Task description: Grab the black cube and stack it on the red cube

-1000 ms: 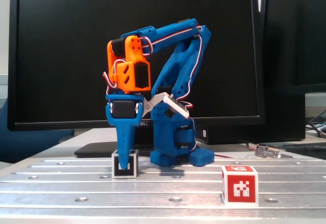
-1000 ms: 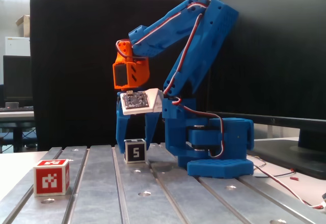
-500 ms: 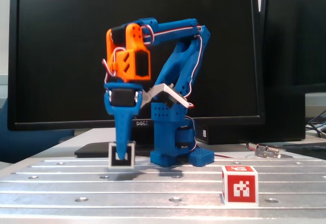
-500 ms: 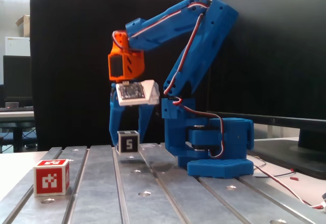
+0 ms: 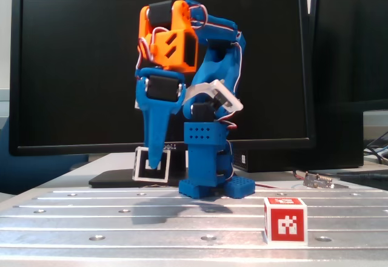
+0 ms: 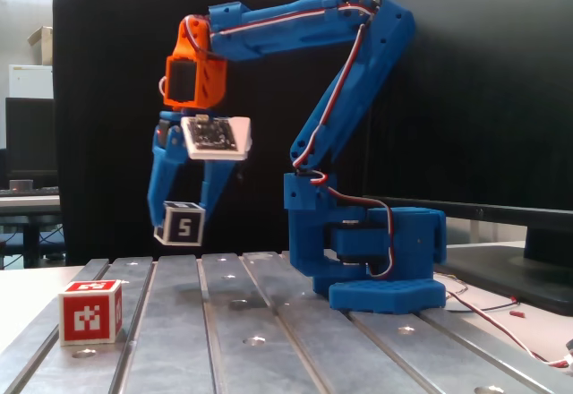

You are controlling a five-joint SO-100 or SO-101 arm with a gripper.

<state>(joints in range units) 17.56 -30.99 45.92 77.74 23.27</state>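
Note:
The black cube, white-edged with a white "5" on its black face, hangs clear above the metal table, slightly tilted. My blue gripper is shut on the black cube, with one finger crossing its front face in a fixed view. The red cube rests on the table near its front edge, at the lower right in one fixed view and the lower left in the other, well apart from the gripper.
The arm's blue base stands on the slotted aluminium table. A large black monitor fills the background. A small circuit board with wires lies behind the table at right.
The gripper has lifted the black cube off the table and carried it upward and toward the red cube's side. The red cube has not moved.

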